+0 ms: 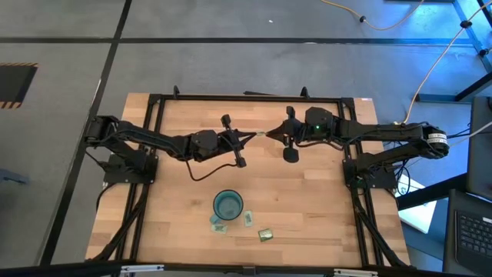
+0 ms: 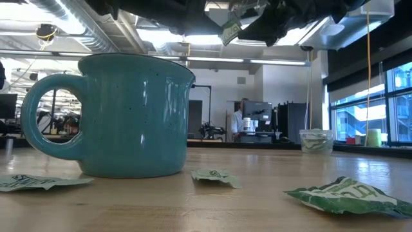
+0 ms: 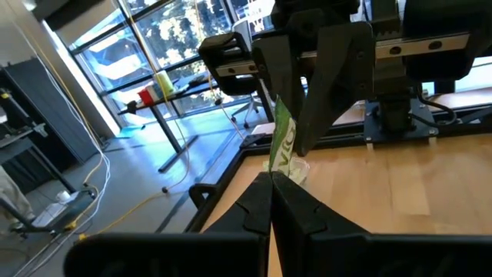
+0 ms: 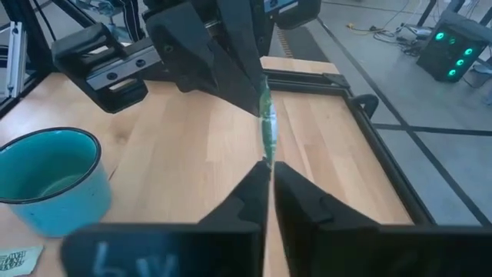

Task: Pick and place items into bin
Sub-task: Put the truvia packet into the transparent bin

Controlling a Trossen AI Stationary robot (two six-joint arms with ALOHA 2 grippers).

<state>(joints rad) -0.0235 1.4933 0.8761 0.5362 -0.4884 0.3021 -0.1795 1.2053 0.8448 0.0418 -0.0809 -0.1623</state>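
Left gripper (image 1: 250, 137): raised above the middle of the bench (image 1: 323, 200), fingers pressed fully together on one end of a green packet (image 3: 281, 145). Packet held on edge, long axis running straight out from this gripper's fingertips toward the opposite arm.

Held packet: suspended between the two arms, clear of the bench surface, pinched at both ends. Visible in the low view as a small green slip (image 2: 230, 30) high under the dark arm bodies.

Right gripper (image 1: 270, 133): directly facing the left one, nearly tip to tip, fingers closed on the other end of the same packet (image 4: 266, 123). Judged to be a hand-over in progress; which arm carries on cannot be told.

Mug (image 1: 227, 205): below and nearer the front edge than both grippers, slightly nearer the left. Loose packets (image 1: 265, 235) scattered beside it, well apart from either gripper.

Bin (image 2: 316, 140): small whitish cup seen in the low and left wrist views, far behind the mug; direction from the grippers cannot be fixed. Judged critical for the coming move: release by one arm before any travel toward the bin.
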